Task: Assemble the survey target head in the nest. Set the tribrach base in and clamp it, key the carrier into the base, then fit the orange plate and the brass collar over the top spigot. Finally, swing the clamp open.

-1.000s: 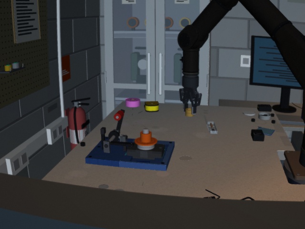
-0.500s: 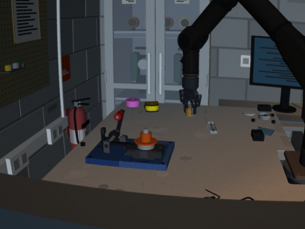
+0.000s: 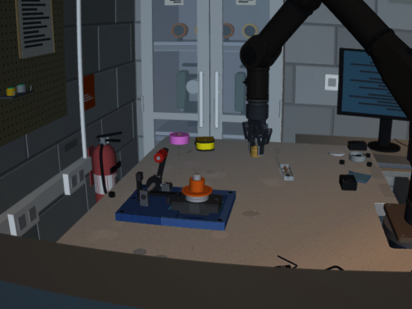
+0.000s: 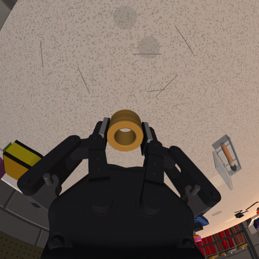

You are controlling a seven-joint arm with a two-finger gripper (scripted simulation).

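My gripper (image 3: 257, 146) (image 4: 124, 130) is at the far middle of the table, its two finger pads closed against the sides of the brass collar (image 3: 255, 151) (image 4: 124, 130), which stands upright on the tabletop. Toward the front left, the blue nest plate (image 3: 176, 208) carries the dark tribrach base (image 3: 196, 207) with the pale carrier and the orange plate (image 3: 197, 188) stacked on it, the white spigot poking out on top. The clamp (image 3: 156, 179) with its red-knobbed lever (image 3: 160, 155) stands at the nest's left side, its bar reaching toward the base.
A clear tray (image 3: 286, 172) (image 4: 227, 157) holding a brush lies right of the gripper. A yellow tape case (image 3: 204, 143) (image 4: 18, 158) and a pink roll (image 3: 179, 138) sit at the far edge to its left. Small black and white parts (image 3: 349, 166) and a monitor (image 3: 369, 86) stand at right.
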